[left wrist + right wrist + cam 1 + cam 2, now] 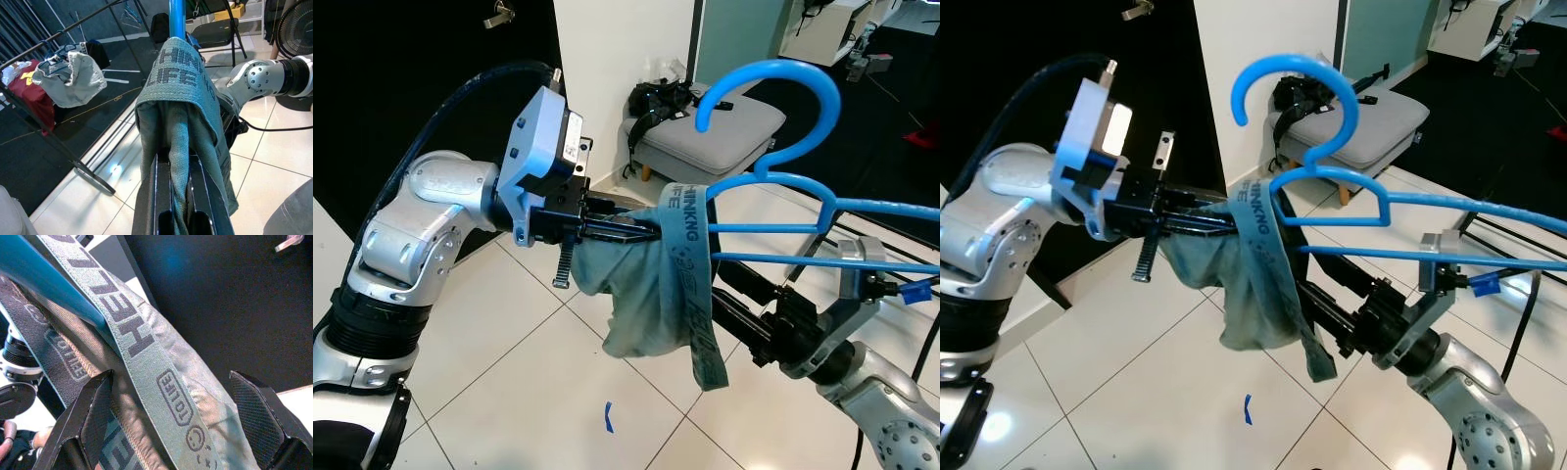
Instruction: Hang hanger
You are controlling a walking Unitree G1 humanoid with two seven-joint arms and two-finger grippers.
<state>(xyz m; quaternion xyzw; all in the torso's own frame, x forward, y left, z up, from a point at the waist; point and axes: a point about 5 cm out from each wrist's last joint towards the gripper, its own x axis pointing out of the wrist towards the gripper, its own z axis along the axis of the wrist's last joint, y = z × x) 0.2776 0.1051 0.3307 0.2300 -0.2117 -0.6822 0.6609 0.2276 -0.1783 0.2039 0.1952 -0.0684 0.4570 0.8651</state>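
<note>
Pinching the limp grey-green garment [651, 284] mid-frame, left gripper [641, 227] is clamped on it; right gripper [171, 406] gapes wide, empty; grab the light, stiff blue hanger [783, 171] by its bar.

Head stereo pair looks forward and down from above the arms onto white floor tiles [509, 323], both eyes sharing a blue hanger [773, 186] and grey-green garment [646, 284] at centre, a grey stool [705, 132] toward 12 o'clock. Left wrist camera sights close along its fingers [161, 196] into the cloth. Right wrist camera faces it at very close range between its fingers [259, 406].
</note>
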